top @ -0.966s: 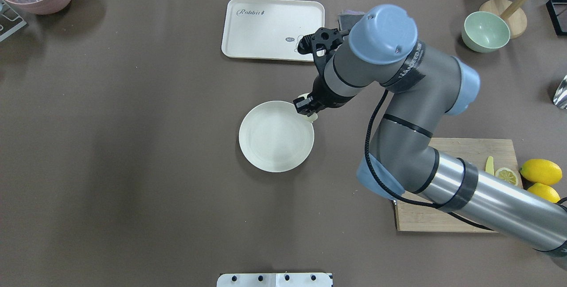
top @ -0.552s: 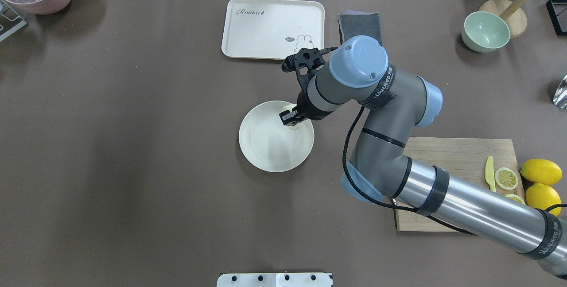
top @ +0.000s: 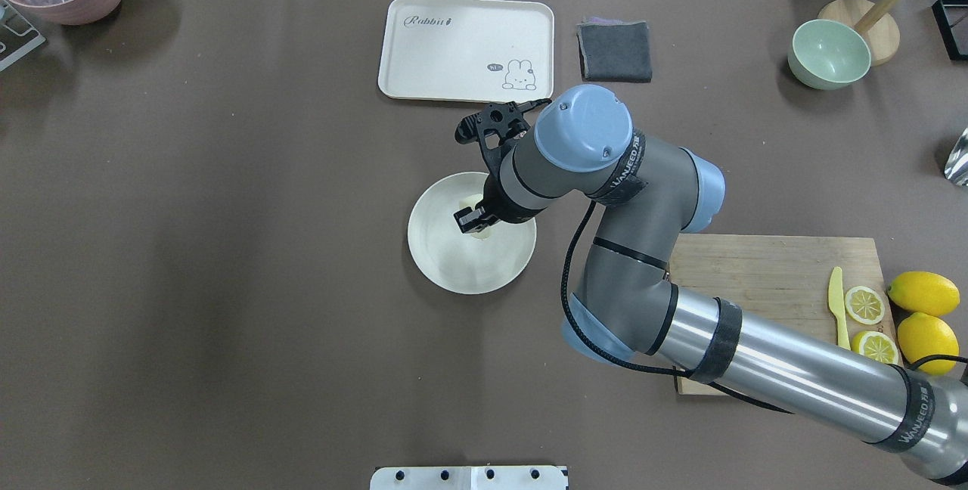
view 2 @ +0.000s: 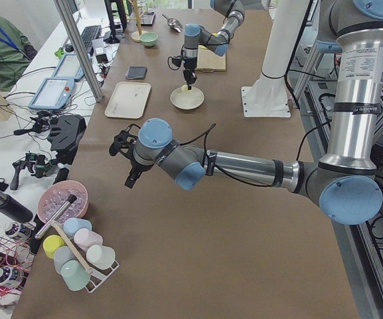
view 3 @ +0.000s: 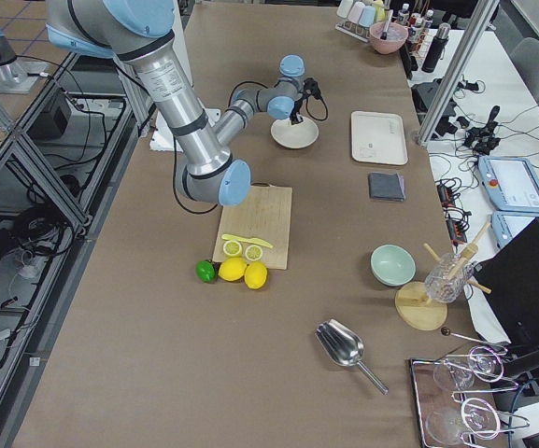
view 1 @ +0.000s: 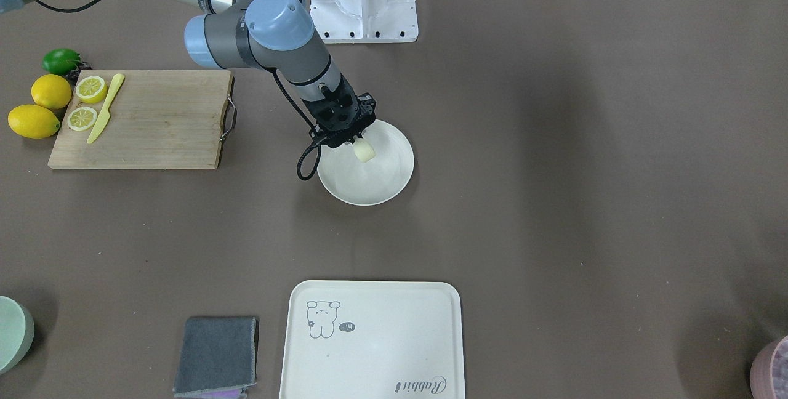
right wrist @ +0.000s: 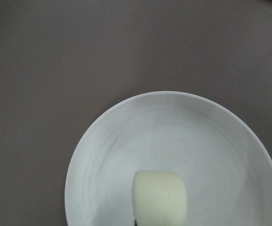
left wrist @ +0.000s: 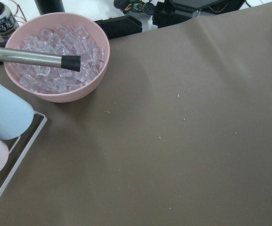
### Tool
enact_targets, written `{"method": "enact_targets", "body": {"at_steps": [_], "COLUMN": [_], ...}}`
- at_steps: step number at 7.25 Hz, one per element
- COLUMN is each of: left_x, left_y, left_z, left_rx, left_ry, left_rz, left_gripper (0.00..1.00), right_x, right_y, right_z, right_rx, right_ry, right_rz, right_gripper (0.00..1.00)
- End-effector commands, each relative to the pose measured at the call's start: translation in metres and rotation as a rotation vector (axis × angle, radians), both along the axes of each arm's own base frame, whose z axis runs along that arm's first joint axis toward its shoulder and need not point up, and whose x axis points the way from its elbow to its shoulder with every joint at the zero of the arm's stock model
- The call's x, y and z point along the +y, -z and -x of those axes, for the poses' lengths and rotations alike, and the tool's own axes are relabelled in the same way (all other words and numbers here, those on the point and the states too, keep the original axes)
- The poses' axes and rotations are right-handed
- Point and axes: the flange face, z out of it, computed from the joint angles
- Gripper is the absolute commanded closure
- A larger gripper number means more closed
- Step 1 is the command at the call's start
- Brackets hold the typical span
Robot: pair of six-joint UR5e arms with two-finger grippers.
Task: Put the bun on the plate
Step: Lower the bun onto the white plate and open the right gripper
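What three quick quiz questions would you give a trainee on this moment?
1. Which gripper holds the bun? A the left gripper, B the right gripper.
2. True or false: the bun is over the plate.
3. Fill in: the knife lies on the ____.
Key: 1 B; 2 true; 3 board.
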Motion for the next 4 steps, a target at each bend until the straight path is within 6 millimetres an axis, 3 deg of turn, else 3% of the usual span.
{"method": "enact_targets", "body": {"at_steps": [1, 4], "left_x": [0.0005, 0.0007], "left_y": [-0.0013, -0.0005], "left_z": [0.0000, 0.0008], "left_rx": [0.000, 0.002], "left_ry": [0.000, 0.001], "left_rz": [0.003, 0.002], "left_gripper": [0.02, 0.02], "right_x": [0.0038, 0.0037], "right_y": [0.0011, 0.0098], "right_z": [0.0022, -0.0002], "right_rx": [-0.005, -0.018], "right_ry": [0.004, 0.001], "right_rz": [0.000, -0.008], "right_gripper": [0.00, 0.00]}}
